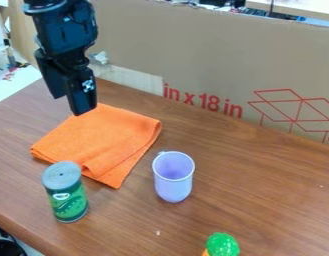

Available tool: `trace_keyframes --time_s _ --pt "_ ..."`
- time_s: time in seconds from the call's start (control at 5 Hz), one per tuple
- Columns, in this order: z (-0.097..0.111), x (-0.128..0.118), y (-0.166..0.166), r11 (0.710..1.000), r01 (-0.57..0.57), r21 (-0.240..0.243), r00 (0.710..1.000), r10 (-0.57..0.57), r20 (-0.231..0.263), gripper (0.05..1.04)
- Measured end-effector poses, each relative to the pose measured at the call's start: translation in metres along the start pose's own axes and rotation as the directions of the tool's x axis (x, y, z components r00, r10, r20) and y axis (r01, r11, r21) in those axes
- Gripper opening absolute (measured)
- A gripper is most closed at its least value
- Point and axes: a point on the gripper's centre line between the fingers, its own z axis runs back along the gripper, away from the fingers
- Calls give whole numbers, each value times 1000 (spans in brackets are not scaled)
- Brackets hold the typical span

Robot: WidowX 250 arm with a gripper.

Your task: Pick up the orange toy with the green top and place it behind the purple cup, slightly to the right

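Observation:
The black gripper (pixel 70 100) hangs at the upper left, over the back corner of a folded orange cloth (pixel 103 142), which is the nearest thing to it. The cloth lies flat on the wooden table with one corner towards the front. By its front left edge stands a green can (pixel 66 195) with a grey top, upright. A pale purple cup (pixel 173 177) stands upright to the right of the cloth, apart from it. At the bottom edge is a green and orange object (pixel 222 245), partly cut off by the view.
A cardboard sheet (pixel 213 60) with red print stands as a wall along the back of the wooden table (pixel 260 190). The table's front left edge runs down to the lower left corner, with a dark round object (pixel 6 247) below it.

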Motion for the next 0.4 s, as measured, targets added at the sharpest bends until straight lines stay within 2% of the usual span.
trace_keyframes --time_s 0.2,0.4 --pt "-6 -2 -1 1000 -6 -15 1000 6 -20 1001" --pt "-7 13 -31 999 29 -26 999 -29 -28 1001"
